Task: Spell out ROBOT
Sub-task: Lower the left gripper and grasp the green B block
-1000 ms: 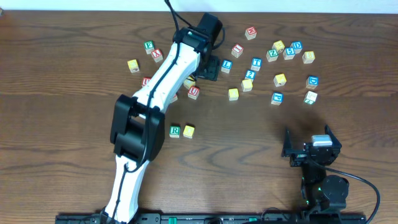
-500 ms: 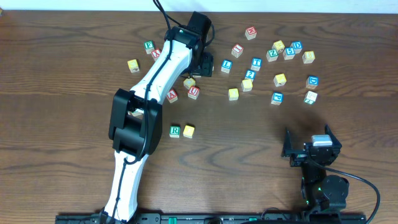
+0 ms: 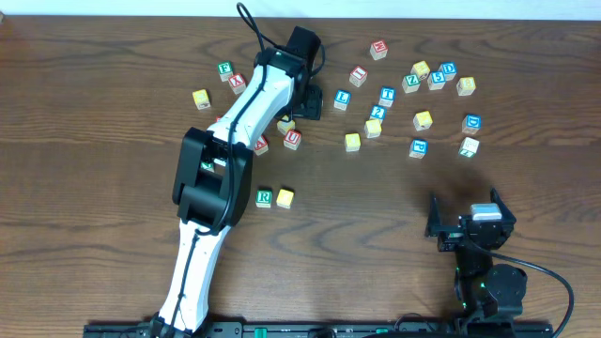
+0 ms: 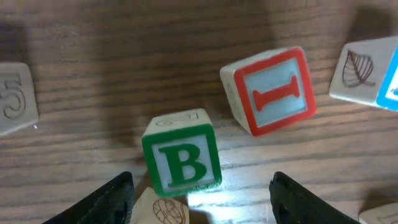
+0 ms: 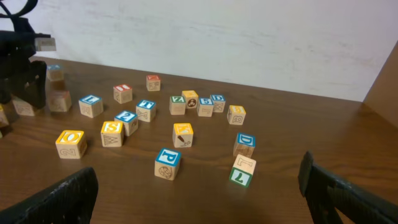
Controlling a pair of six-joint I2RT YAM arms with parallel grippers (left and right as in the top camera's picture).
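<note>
A green R block [image 3: 264, 197] and a yellow block [image 3: 285, 197] sit side by side at mid-table. My left gripper [image 3: 306, 101] is open and low over the far block cluster. In the left wrist view its open fingers [image 4: 202, 205] straddle a green B block [image 4: 181, 157], which is apart from both fingers. A red I block [image 4: 270, 92] lies just beyond the B block. A yellow O block [image 5: 69, 143] [image 3: 352, 141] and a green block that may be a T [image 5: 239, 172] [image 3: 469, 146] lie on the right. My right gripper [image 3: 470, 225] [image 5: 199, 205] is open and empty.
Several letter blocks are scattered across the far half of the table, such as a blue P block [image 5: 166, 163], a blue D block [image 5: 244, 144] and a red U block [image 3: 292, 139]. A plain-faced block [image 4: 160, 210] lies beside the left finger. The left arm [image 3: 235, 141] spans the left middle.
My left gripper has moved down among the blocks. The right arm has not moved.
</note>
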